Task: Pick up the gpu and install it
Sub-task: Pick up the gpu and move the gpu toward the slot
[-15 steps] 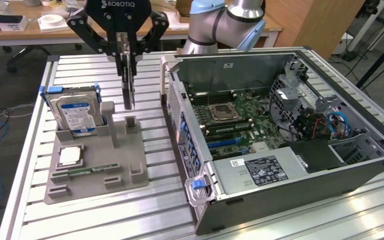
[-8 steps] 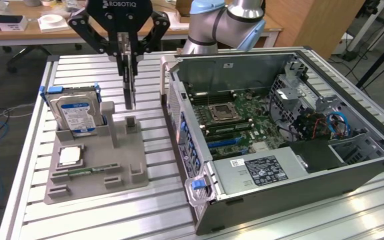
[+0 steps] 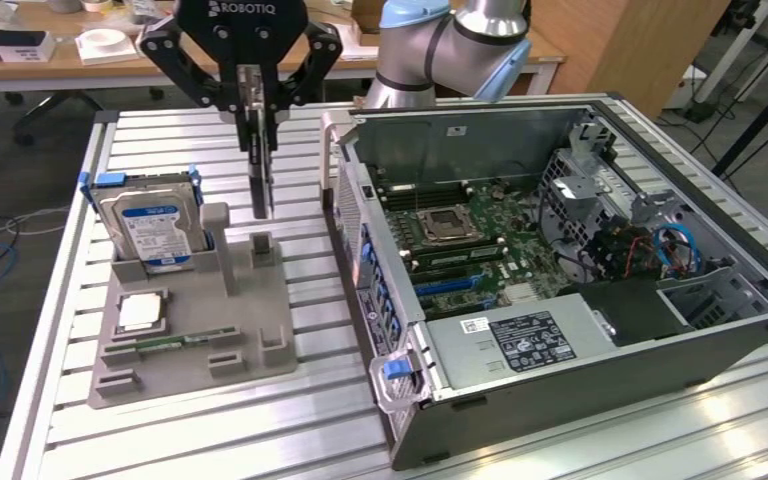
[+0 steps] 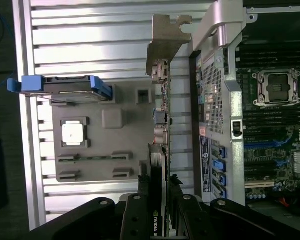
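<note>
The gpu (image 3: pixel 261 170) hangs edge-on and upright from my gripper (image 3: pixel 257 100), whose fingers are shut on its top edge. It is lifted clear above the grey holder tray (image 3: pixel 191 335), between the hard drive and the open computer case (image 3: pixel 558 280). In the wrist view the gpu (image 4: pixel 162 125) runs away from my gripper (image 4: pixel 159 197) as a thin strip, and its silver bracket (image 4: pixel 166 45) is at the far end, beside the case's rear corner. The motherboard (image 3: pixel 471 240) lies exposed inside the case, with its blue slots (image 3: pixel 454 284) near the case's rear side.
A silver hard drive (image 3: pixel 155 225) in a blue frame stands upright in the tray. A processor (image 3: pixel 141 312) and a narrow green memory stick (image 3: pixel 171 342) lie in front of it. The slatted metal table (image 3: pixel 224 440) carries everything. The arm's base stands behind the case.
</note>
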